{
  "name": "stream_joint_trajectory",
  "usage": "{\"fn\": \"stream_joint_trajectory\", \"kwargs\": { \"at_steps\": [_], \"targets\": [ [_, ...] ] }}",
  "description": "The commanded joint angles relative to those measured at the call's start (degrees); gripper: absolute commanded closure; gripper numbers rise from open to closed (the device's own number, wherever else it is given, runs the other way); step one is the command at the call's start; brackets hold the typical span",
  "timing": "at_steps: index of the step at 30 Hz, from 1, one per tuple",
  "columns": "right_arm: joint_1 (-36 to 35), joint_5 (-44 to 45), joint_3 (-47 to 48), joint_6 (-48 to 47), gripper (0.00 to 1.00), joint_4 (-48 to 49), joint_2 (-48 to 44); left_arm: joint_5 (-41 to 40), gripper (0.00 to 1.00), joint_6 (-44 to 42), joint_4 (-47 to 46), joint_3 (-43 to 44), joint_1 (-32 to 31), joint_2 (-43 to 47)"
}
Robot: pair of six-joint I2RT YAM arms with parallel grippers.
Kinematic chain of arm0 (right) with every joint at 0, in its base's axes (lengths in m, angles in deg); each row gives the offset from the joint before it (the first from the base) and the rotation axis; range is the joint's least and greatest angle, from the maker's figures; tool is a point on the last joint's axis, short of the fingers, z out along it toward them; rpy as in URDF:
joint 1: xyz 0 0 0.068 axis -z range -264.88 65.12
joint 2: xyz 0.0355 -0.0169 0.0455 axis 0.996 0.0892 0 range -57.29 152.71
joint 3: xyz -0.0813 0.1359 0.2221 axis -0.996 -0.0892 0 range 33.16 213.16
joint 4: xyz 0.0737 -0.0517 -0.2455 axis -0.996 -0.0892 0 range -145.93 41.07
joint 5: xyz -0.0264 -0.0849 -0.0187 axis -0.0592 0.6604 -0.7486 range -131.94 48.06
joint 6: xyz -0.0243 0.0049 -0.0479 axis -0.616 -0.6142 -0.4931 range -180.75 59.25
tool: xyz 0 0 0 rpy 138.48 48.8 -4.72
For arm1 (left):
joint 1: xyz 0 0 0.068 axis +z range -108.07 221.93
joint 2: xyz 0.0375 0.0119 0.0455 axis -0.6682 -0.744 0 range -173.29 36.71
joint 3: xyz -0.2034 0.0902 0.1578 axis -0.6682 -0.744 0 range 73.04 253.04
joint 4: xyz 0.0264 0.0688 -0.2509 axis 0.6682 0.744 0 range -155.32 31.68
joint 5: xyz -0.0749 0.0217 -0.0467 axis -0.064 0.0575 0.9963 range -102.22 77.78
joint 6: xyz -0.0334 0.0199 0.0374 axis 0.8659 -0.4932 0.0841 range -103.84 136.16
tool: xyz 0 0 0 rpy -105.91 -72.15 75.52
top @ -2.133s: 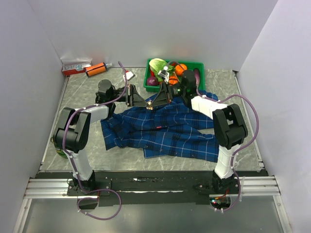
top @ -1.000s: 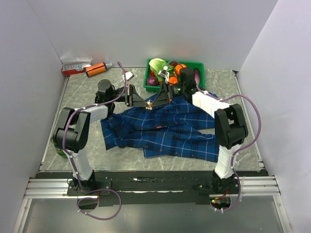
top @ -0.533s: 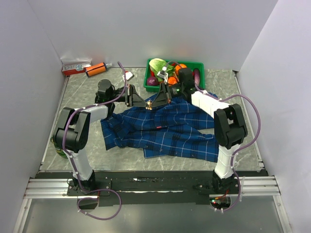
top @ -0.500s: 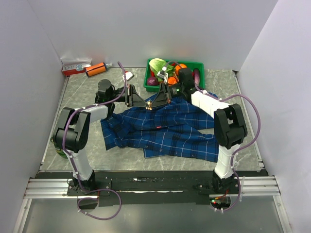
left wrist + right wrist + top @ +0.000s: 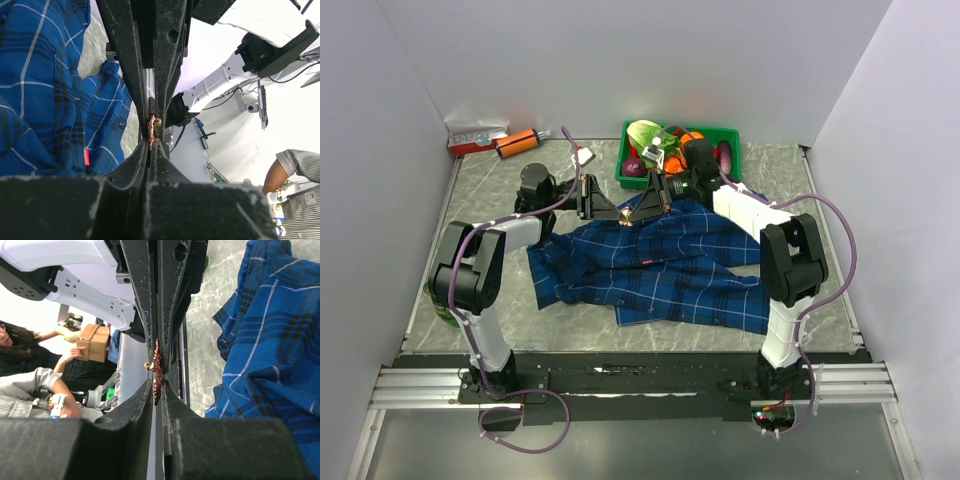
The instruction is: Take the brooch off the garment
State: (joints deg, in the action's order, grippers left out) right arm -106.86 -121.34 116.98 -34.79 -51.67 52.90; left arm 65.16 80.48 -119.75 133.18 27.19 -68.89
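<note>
The garment point(image 5: 670, 265), a navy plaid shirt with a red tag point(image 5: 644, 264), lies spread on the table. My left gripper point(image 5: 623, 213) and right gripper point(image 5: 640, 210) meet tip to tip over its far edge. The brooch point(image 5: 631, 216) is a tiny gold and pinkish-red piece pinched between them. In the left wrist view my gripper point(image 5: 151, 145) is shut on the brooch point(image 5: 152, 131), with the shirt point(image 5: 40, 100) to the left. In the right wrist view my gripper point(image 5: 159, 385) is shut on the brooch point(image 5: 157, 371), with the shirt point(image 5: 270, 350) to the right.
A green bin point(image 5: 735, 140) of toy vegetables stands just behind the right wrist. An orange bottle point(image 5: 518, 144) and a red-and-white box point(image 5: 475, 138) lie at the far left corner. My left gripper's small white wrist camera is near the left arm's cable.
The right wrist has drifted a little toward the green bin. The left gripper has stayed closed and the right one has closed tip to tip on the brooch, and the shirt has not moved.
</note>
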Motion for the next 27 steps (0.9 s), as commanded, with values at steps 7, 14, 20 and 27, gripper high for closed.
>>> {"fn": "stream_joint_trajectory", "kwargs": {
  "at_steps": [7, 14, 20, 27],
  "targets": [
    [-1.8, -1.2, 2.8, -0.7, 0.78, 0.2, 0.5, -0.1, 0.99, -1.9, 0.4, 1.7, -0.4, 0.3],
    [-2.0, -0.4, 3.8, -2.0, 0.78, -1.9, 0.6, -0.3, 0.99, -2.3, 1.1, 2.3, -0.4, 0.1],
    [-2.4, 1.6, 5.1, -5.5, 0.80, -7.3, 0.9, -1.0, 0.99, -5.1, 5.4, 2.9, -0.5, 0.4],
    [-3.6, 13.7, 8.9, -16.4, 0.82, -21.1, 0.8, -4.6, 0.99, -24.7, 30.3, 7.2, -1.2, 1.7]
  ]
}}
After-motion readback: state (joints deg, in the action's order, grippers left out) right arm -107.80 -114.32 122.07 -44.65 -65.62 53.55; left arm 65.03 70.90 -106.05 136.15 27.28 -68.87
